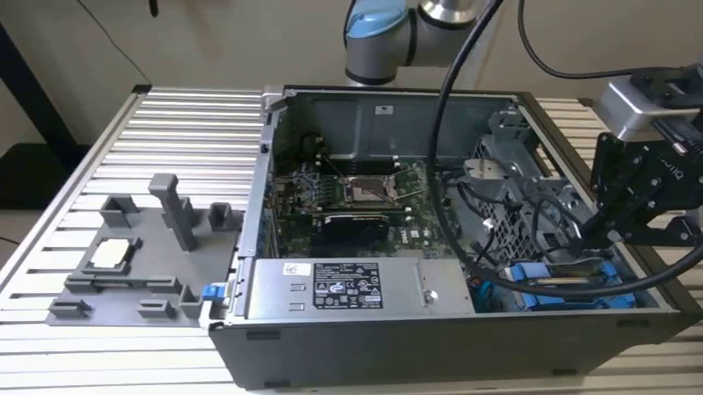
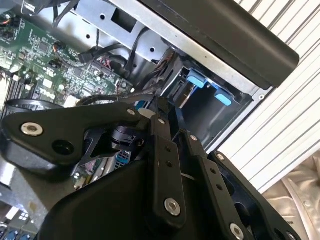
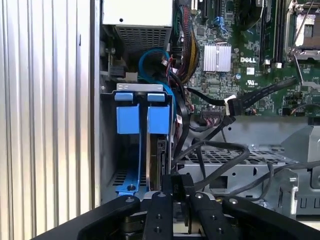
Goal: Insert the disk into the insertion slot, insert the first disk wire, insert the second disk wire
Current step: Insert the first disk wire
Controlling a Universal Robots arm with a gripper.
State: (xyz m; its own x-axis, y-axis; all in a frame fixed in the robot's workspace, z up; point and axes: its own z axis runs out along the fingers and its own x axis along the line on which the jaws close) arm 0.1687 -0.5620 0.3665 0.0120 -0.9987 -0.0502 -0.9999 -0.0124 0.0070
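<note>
Over the open computer case (image 1: 439, 341), gripper (image 3: 177, 189) hung with jaws closed, just above the blue-framed disk (image 3: 160, 162) seated in the slot (image 3: 107, 150)

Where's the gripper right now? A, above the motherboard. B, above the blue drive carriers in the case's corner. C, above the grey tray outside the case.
B: in the exterior view the gripper reaches down right over the blue drive carriers.

Exterior view lit evenly, softly. Computer case interior (image 1: 329, 123) rendered dim, shadowed. Ribbed table (image 3: 45, 120) washed pale by glare in both wrist views; circuit board (image 3: 250, 60) clearly lit.
</note>
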